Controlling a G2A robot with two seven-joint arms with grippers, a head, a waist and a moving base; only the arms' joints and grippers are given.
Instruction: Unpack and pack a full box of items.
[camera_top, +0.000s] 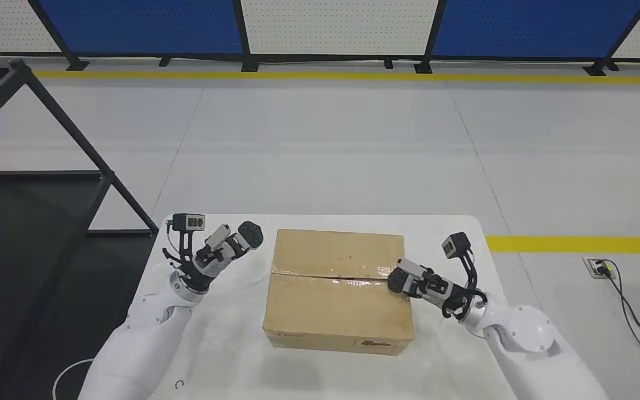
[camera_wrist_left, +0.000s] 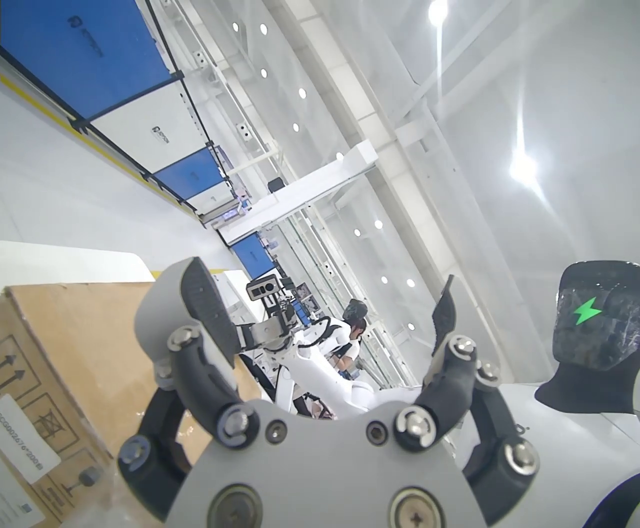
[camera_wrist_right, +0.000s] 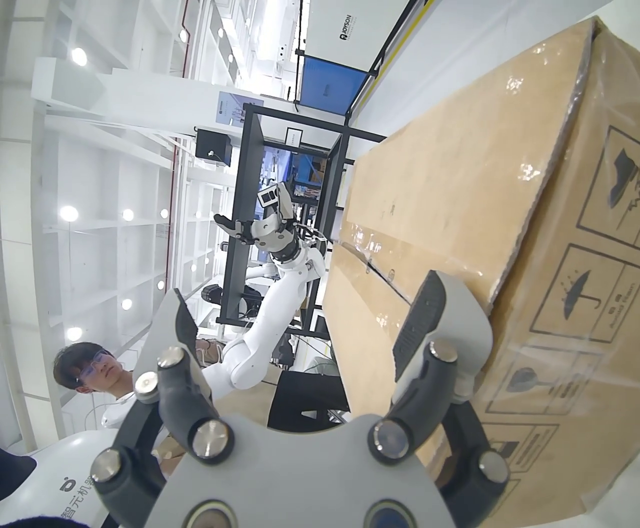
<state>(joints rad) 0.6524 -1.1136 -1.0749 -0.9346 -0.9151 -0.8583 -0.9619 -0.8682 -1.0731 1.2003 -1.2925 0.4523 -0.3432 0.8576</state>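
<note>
Our left gripper (camera_top: 243, 238) (camera_wrist_left: 322, 295) hangs above the table (camera_top: 235, 330) with its jaws spread wide and nothing between them. The box (camera_top: 335, 300) (camera_wrist_left: 75, 340) is just beside this gripper, off towards our right arm, and the gripper is level with the box's far left corner but apart from it. From the left wrist we see one printed side wall of the box close to one finger, with no contact.

The box is brown cardboard. It sits closed in the middle of the table, flaps down, with a tape seam (camera_top: 330, 275) (camera_wrist_right: 370, 270) running across its lid from side to side.

Our right gripper (camera_top: 398, 278) (camera_wrist_right: 305, 305) is at the box's right edge, about where the seam ends. Its jaws are also wide apart and hold nothing. From the right wrist, one finger lies over the lid's edge, above the side wall (camera_wrist_right: 575, 300) with the printed handling symbols, and the other finger stands clear of the box. We cannot tell whether the near finger touches the cardboard.
</note>
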